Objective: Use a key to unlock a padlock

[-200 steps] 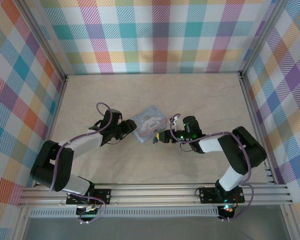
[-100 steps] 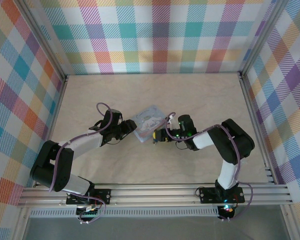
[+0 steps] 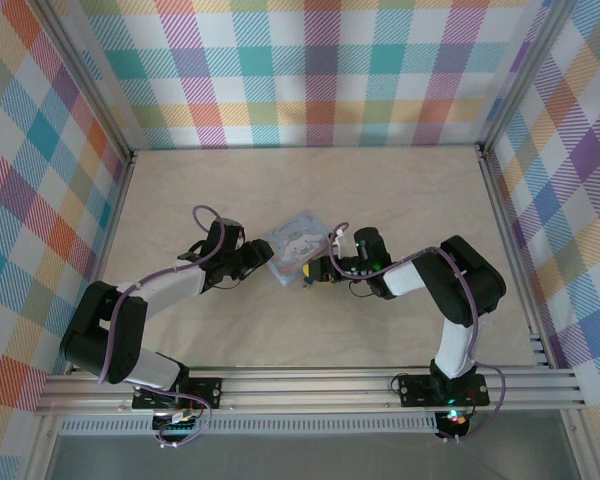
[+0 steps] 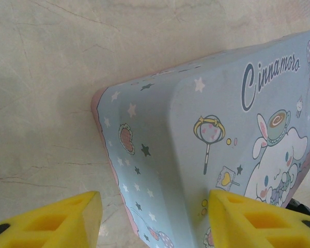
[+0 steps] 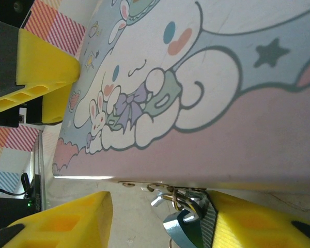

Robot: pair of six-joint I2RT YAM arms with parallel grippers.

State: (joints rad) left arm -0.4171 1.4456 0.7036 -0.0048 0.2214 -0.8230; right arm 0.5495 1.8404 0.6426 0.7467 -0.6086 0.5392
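The little blue padlock (image 5: 182,227) is at the edge of the tin (image 5: 206,103). It sits between the yellow fingers of the right gripper (image 5: 157,219), right up against one of them. Those fingers are apart and not squeezing it. The left gripper (image 4: 152,217) has a corner of the tin between its fingers. I cannot tell if it squeezes.

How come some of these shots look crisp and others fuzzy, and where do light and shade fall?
Top external view: soft, even light, sharp throughout, hardly any shadow. Left wrist view: the tin and its print are crisp, while the left gripper's fingers blur at the bottom edge. Right wrist view: the padlock sits soft-focus in shade below the tin, beside a bright strip along the tin's lower edge.
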